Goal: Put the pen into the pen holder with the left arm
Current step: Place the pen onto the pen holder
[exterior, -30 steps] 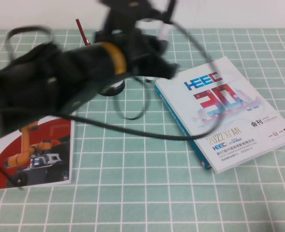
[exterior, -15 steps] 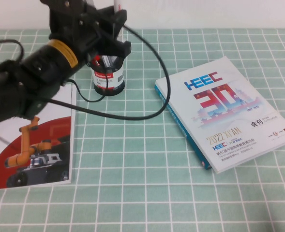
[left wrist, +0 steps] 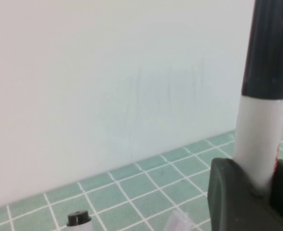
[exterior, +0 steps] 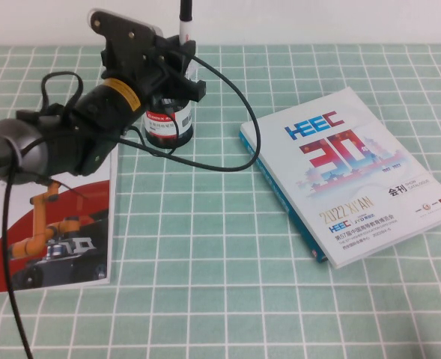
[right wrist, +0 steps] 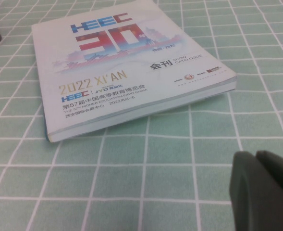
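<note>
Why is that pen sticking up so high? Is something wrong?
Nothing is wrong. The left gripper holds the pen upright above the pen holder; it isn't in yet. The right gripper waits near the catalogue.

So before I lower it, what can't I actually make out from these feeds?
- Pen lower end: high view, hidden behind the left gripper.
- Pen holder opening: high view, covered by the left gripper, so pen-to-rim alignment cannot be judged.
- Left wrist view: pen cap top cut off by the frame edge; holder out of frame.
- Right gripper: only a fingertip patch in its wrist view; outside the high view.
</note>
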### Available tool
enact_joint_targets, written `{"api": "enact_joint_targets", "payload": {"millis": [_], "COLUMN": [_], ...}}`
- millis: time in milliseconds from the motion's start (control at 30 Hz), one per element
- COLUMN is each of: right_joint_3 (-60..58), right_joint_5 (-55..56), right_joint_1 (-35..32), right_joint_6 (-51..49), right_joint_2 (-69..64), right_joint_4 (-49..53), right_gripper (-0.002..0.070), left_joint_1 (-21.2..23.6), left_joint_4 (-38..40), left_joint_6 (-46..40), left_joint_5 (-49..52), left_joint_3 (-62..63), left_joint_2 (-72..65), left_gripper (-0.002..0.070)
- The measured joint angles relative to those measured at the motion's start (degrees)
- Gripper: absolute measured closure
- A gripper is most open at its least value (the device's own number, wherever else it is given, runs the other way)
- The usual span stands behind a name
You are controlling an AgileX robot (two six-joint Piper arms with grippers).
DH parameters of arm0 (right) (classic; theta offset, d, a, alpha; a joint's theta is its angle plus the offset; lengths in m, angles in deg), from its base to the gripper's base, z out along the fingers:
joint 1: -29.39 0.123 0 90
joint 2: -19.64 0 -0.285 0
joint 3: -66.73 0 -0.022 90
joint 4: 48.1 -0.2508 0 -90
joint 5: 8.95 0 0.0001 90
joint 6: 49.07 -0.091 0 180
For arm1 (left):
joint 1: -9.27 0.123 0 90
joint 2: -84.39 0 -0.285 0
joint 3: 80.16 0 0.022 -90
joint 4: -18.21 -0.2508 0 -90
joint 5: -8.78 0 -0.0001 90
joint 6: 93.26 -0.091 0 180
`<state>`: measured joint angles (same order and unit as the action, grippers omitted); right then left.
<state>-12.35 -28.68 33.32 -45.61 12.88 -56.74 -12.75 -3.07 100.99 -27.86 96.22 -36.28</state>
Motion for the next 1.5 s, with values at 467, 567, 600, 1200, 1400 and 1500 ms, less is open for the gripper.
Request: {"api": "enact_joint_targets", "payload": {"millis": [467,567,600,1200,1400,1500], "right_joint_3": [0.0,0.0,0.0,0.0,0.0,0.0], "right_joint_5": [0.0,0.0,0.0,0.0,0.0,0.0], "right_joint_1": [0.0,0.0,0.0,0.0,0.0,0.0], "right_joint_6": [0.0,0.0,0.0,0.0,0.0,0.0], "right_joint_2": [0.0,0.0,0.0,0.0,0.0,0.0], "right_joint_4": [0.0,0.0,0.0,0.0,0.0,0.0], "right_gripper": [0.0698,0.0698,0.0698,0.0698,0.0698,0.0698], "left_joint_1": [0.5,0.5,0.5,0.5,0.5,0.5], "left_joint_4": [7.1,7.5,7.6,7.7,7.7,7.7], "left_joint_6": [-4.2,-4.9,-5.0,-5.0,-4.9,-4.9], "left_joint_5": [0.2,0.2,0.2,4.2,4.3,4.2], "left_joint_3": [1.6,2.1,2.5,6.1,6.1,6.1], "left_joint_2": [-2.8,-3.5,-3.8,-6.8,-6.8,-7.1], "left_gripper": [0.0557,0.0557,0.0557,0.0556,0.0552,0.0552]}}
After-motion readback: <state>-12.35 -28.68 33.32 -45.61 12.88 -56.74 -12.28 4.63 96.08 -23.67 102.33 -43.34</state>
